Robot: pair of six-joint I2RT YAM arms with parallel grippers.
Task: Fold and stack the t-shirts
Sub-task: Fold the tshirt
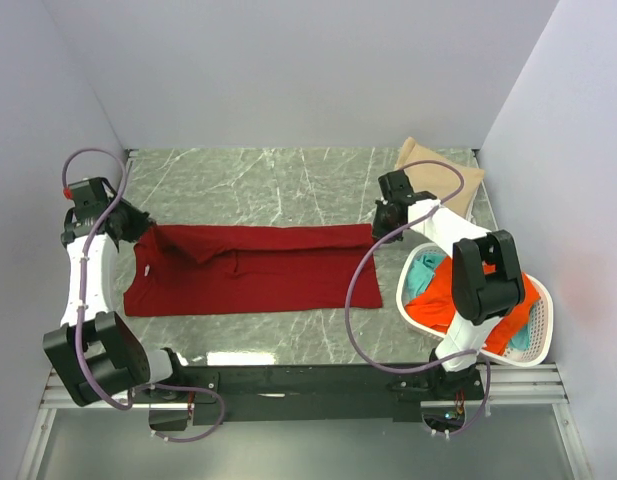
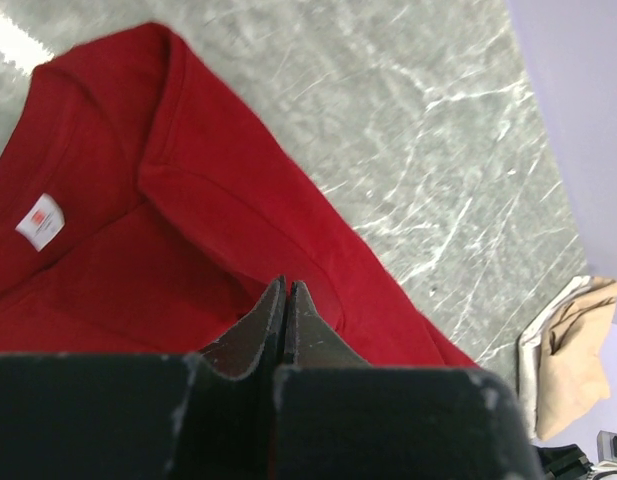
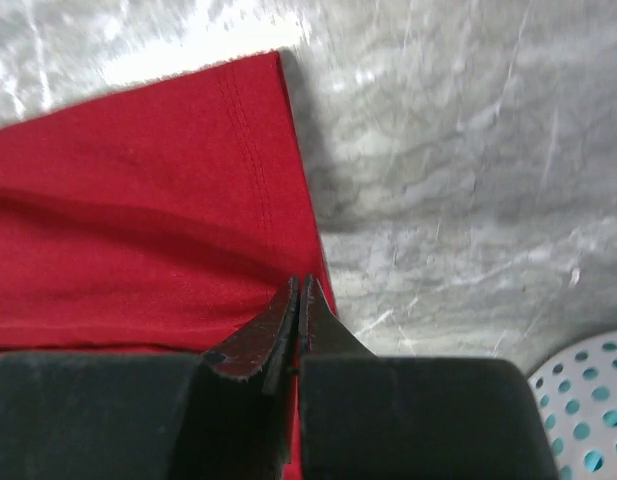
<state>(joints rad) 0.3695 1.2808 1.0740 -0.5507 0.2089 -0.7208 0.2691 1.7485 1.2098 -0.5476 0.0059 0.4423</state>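
Since left gripper (image 2: 286,292) and right gripper (image 3: 300,288) each pinch the far edge of the red shirt (image 1: 248,275) (flat on table (image 1: 288,180), tan shirt (image 1: 440,170) folded far right), lengthwise fold looks underway; next, let go with the right gripper and move it to the middle of the far edge.

1 dark red t-shirt (image 1: 253,270), white neck label (image 2: 40,220), folded lengthwise, flat, neck leftward. 1 tan t-shirt (image 1: 443,175), folded, far right. 1 orange-red t-shirt (image 1: 437,298), 1 teal t-shirt (image 1: 420,272), crumpled in basket (image 1: 541,330).

Left tool (image 2: 287,303) tight on dark red t-shirt (image 2: 188,210); tan t-shirt (image 2: 573,345) far right.
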